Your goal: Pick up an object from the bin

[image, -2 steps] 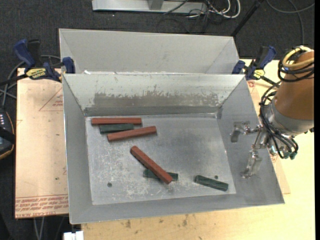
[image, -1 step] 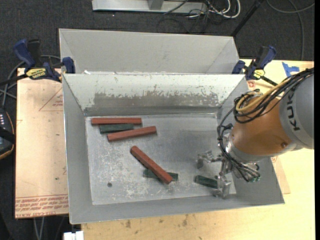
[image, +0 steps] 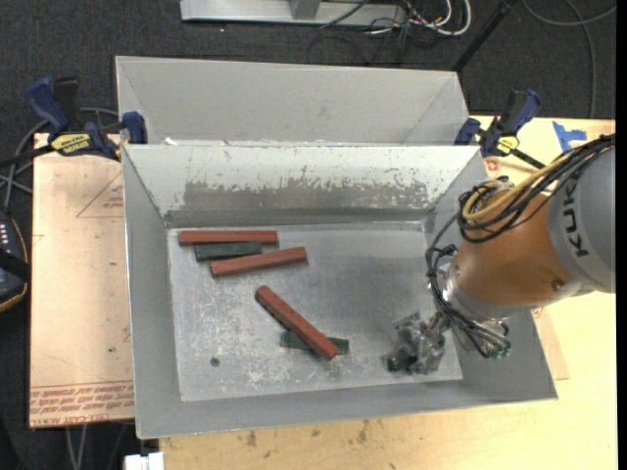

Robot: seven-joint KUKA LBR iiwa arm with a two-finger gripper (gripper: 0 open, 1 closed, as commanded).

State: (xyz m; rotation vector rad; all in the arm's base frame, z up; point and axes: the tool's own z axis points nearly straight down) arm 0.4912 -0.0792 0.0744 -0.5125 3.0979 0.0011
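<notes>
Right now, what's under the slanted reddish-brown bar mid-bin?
A dark green flat strip pokes out beneath the reddish-brown bar at its lower end; its covered stretch is hidden.

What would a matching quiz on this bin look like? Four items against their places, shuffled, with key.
Items
1. end effector
2. slanted red bar
3. topmost red bar
4. dark green bar

Places
A. closest to the back of the bin, on the left
B. low near the front right corner
C. middle of the floor, lying across a dark piece
D. right beside the topmost red bar, on its front side

Pairs: 1-B, 2-C, 3-A, 4-D
</notes>
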